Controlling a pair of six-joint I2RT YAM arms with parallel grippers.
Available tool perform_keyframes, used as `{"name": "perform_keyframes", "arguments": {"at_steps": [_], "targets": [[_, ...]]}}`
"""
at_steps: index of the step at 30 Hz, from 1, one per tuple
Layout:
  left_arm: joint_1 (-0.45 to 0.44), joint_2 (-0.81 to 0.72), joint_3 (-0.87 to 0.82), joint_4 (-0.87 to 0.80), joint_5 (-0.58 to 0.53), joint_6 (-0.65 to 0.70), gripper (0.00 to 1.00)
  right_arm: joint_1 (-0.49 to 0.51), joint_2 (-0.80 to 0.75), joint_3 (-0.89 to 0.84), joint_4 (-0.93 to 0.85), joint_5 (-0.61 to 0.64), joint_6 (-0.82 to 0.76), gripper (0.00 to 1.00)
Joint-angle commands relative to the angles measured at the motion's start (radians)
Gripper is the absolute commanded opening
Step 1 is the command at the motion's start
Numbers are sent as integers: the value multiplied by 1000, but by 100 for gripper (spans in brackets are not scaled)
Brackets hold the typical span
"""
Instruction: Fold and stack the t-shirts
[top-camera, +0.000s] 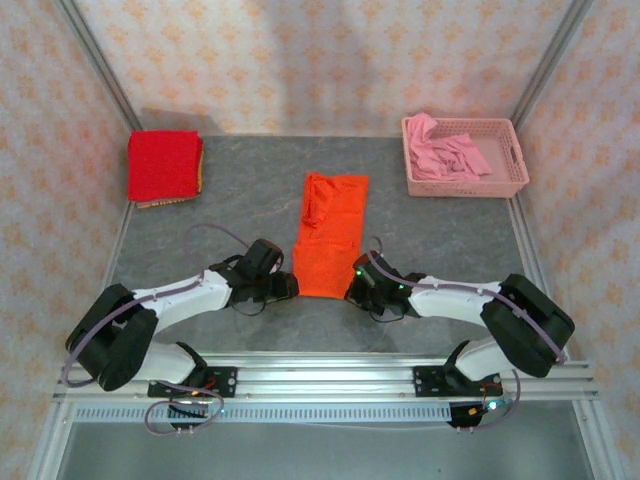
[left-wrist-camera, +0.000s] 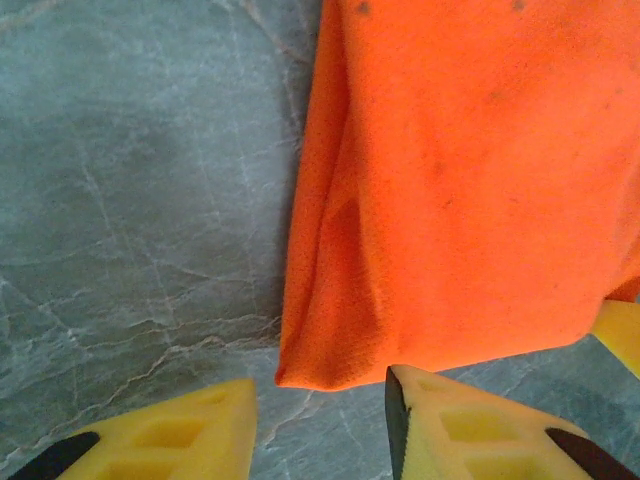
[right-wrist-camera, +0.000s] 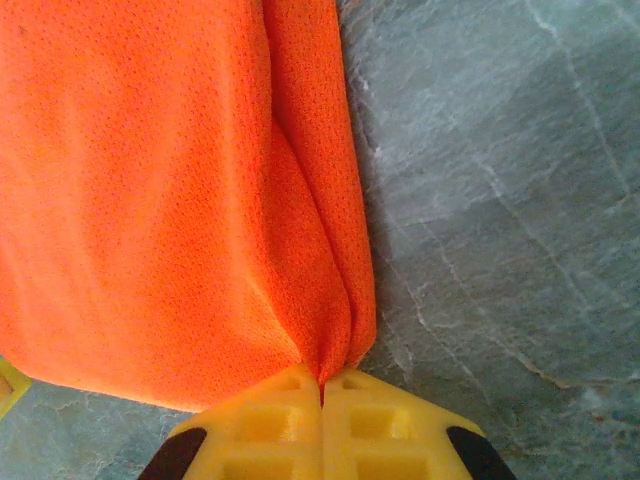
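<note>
Bright even light, soft shadows; orange t-shirt (right-wrist-camera: 150, 200) weave sharp.

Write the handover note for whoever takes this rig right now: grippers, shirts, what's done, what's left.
Left gripper: open, jaws astride the near left corner of the orange t-shirt, not closed on it.
Right gripper: shut on that shirt's near right corner.
Orange t-shirt: centre of the table, a long narrow strip, rumpled at its far end.
Red t-shirt: folded, far left corner.
Done: red folded; orange narrowed lengthwise.
Left: probably close the left, fold orange end to end, stack it on red.
</note>
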Motion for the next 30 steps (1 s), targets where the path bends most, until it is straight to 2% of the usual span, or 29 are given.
{"name": "perform_keyframes", "arguments": {"at_steps": [1,12,16,22,30], "targets": [[-6,13,-12,54,-4,-30,38,6,10,23,13,5,-8,0],[-13,77,0,106,19,-42,34,6,10,14,19,1,-6,0],[-13,88,3,108,19,-38,23,6,9,9,17,-1,-5,0],[-13,83,-4,115,10,-43,0,6,-4,10,13,3,-3,0],[-15,31,-13,58,7,-37,0,7,-100,10,-93,43,-26,0]]}}
